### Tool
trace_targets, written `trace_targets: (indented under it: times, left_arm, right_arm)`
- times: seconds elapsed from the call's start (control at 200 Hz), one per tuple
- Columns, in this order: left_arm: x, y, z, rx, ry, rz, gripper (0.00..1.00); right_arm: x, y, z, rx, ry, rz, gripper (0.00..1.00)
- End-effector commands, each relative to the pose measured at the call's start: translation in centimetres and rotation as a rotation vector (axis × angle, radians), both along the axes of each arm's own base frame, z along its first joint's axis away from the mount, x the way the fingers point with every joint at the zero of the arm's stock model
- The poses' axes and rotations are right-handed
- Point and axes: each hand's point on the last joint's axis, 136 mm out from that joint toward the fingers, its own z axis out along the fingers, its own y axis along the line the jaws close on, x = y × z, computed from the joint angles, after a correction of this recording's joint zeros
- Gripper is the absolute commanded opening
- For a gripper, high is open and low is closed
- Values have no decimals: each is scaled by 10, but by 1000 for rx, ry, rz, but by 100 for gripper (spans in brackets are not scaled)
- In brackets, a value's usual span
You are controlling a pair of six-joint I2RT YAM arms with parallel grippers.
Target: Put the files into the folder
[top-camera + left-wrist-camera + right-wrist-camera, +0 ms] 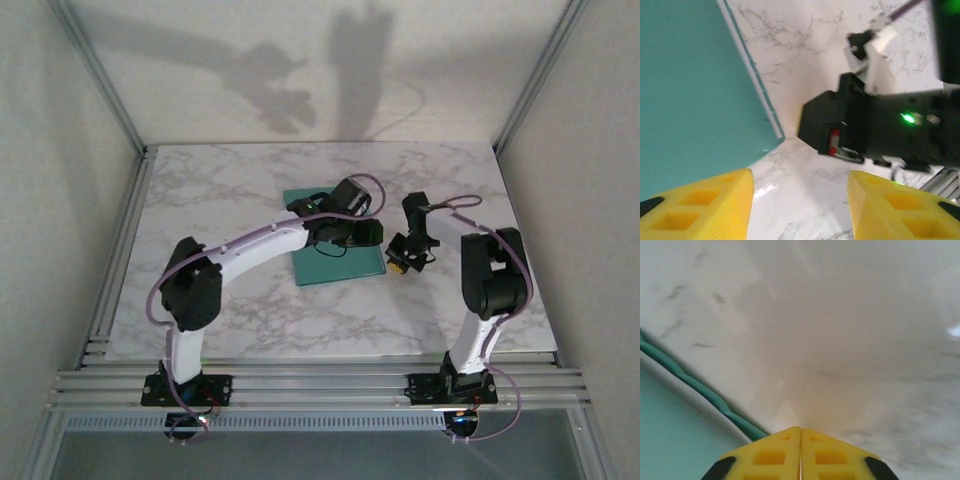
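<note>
The teal-green folder (335,265) lies shut and flat on the marble table, mid-table, with the left arm partly over it. In the left wrist view the folder (690,100) fills the left side, and a thin white edge of the files (747,75) shows along its border. My left gripper (800,200) hovers open just off the folder's corner, with bare marble between its yellow fingers. My right gripper (800,431) is shut with nothing in it, low over the marble beside the folder's wavy edge (705,395). It also shows in the overhead view, right of the folder (400,264).
The right gripper's black body (875,125) sits close in front of the left gripper. Aluminium frame rails (320,385) run along the near table edge, and posts (120,200) stand at the sides. Open marble (230,180) lies left of and behind the folder.
</note>
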Motion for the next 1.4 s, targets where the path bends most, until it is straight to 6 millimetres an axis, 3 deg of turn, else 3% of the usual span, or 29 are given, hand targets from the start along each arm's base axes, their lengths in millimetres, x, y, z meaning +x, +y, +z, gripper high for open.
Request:
trace_targets:
  times: [0.0, 0.14, 0.225, 0.295, 0.31, 0.34, 0.355, 0.37, 0.385, 0.406, 0.571, 0.661, 0.706, 0.781, 0.891, 0.991, 1.081, 1.237, 1.312, 1.397]
  left_arm:
    - [1, -20, -14, -92, 37, -27, 52]
    - [-1, -24, -46, -94, 83, -30, 52]
    - [2, -20, -46, -92, 71, -8, 52]
    - [9, -12, -31, -100, 41, 28, 54]
    - [12, -10, -26, -104, 30, 40, 56]
    - [15, -5, -14, -116, 6, 59, 60]
    - [18, -2, -7, -125, -9, 72, 64]
    - [20, 2, -1, -131, -21, 84, 70]
    - [23, 5, 7, -141, -38, 97, 93]
    - [27, 10, 18, -157, -60, 114, 99]
    - [48, 71, 89, -135, -245, 247, 99]
    - [53, 121, 122, -104, -345, 340, 100]
    - [55, 145, 131, -95, -370, 378, 99]
    - [59, 195, 128, 10, -400, 486, 99]
    - [46, 267, 122, 243, -482, 671, 100]
    - [37, 317, 98, 314, -445, 761, 100]
    - [29, 347, 77, 232, -398, 782, 100]
    - [-1, 407, 82, 276, -570, 996, 100]
    - [-11, 424, 75, 339, -640, 1030, 100]
    - [-17, 437, 54, 449, -659, 1016, 100]
  right_arm:
    - [-9, -34, 28, -162, -59, -77, 9]
    - [-21, -57, 54, -257, -122, -131, 11]
    - [-24, -63, 71, -276, -179, -134, 19]
    - [-23, -67, 91, -281, -248, -123, 47]
    - [-23, -67, 95, -281, -263, -118, 59]
    - [-20, -67, 106, -278, -305, -103, 93]
    - [-19, -68, 111, -278, -324, -98, 98]
    - [-19, -68, 117, -281, -340, -91, 99]
    - [-17, -69, 123, -284, -360, -86, 99]
    - [-17, -71, 130, -291, -377, -79, 99]
    - [-8, -81, 199, -350, -575, -13, 99]
    - [-10, -90, 235, -395, -690, -4, 99]
    - [-14, -100, 248, -438, -733, -27, 99]
    - [-23, -121, 264, -532, -784, -94, 99]
    - [-17, -126, 258, -611, -910, -13, 99]
    - [-9, -120, 236, -626, -1044, 53, 99]
    - [-7, -125, 195, -707, -1067, 102, 99]
    - [-4, -133, 126, -725, -1057, 119, 99]
    - [1, -135, 110, -708, -1065, 101, 99]
    - [9, -135, 92, -697, -1032, 124, 99]
